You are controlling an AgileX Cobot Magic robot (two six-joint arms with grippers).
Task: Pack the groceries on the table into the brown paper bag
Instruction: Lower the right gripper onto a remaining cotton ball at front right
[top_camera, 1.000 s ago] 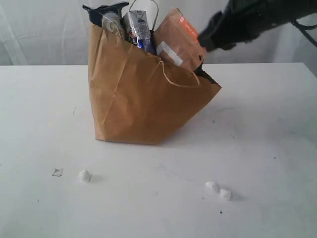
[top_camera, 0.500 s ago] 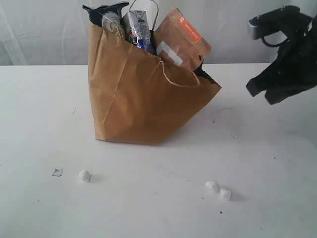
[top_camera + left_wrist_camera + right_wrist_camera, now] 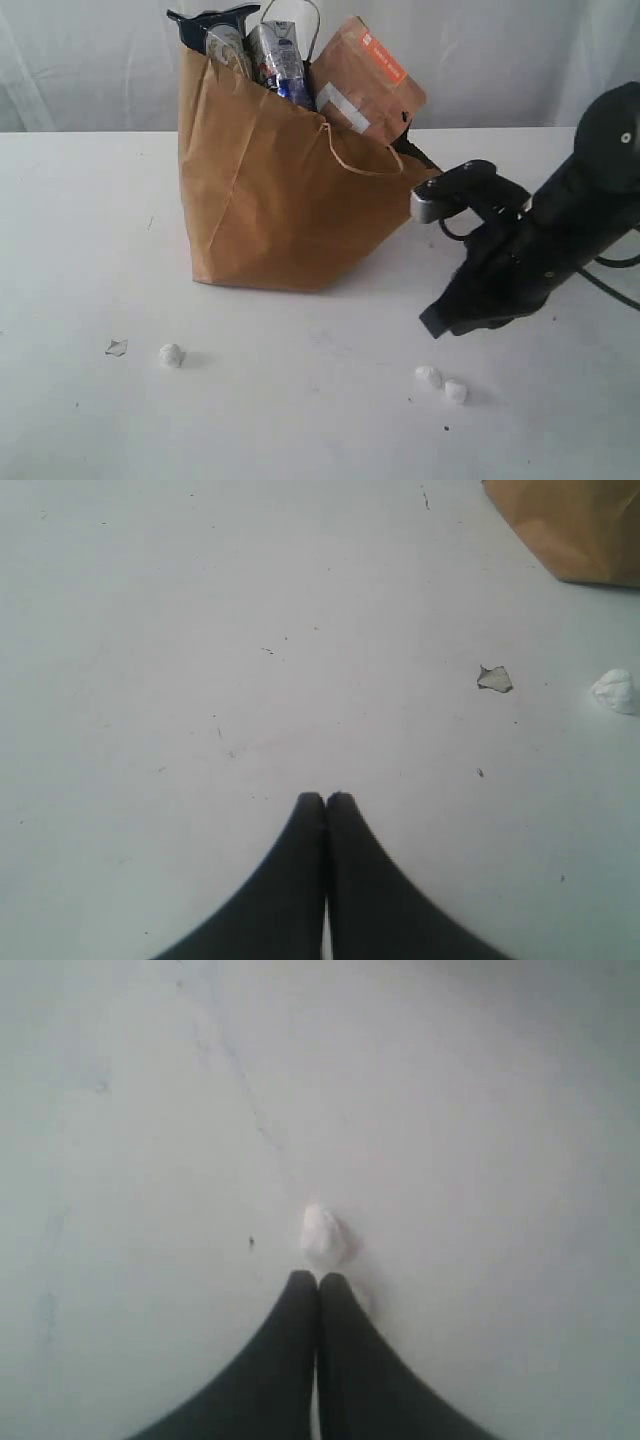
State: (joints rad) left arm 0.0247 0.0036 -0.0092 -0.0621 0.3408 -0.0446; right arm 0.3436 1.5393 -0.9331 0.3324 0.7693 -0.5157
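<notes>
Exterior camera sits out front of the brown paper bag [image 3: 290,200], slightly raised, looking across the table [image 3: 80,250]. Left wrist camera looks down from close, catching the bag's bottom corner and the white lump [image 3: 612,692], both shared with the exterior. Right wrist, closer still, faces down at a white crumb [image 3: 323,1232].

We count one bag [image 3: 280,210]; one pouch [image 3: 365,75] at its mouth; three lumps [image 3: 171,354], one at the bag's 7 o'clock, two at 5 o'clock; one flake [image 3: 116,347]; one table [image 3: 80,220]; two grippers: left gripper [image 3: 326,798], right gripper [image 3: 318,1278].
</notes>
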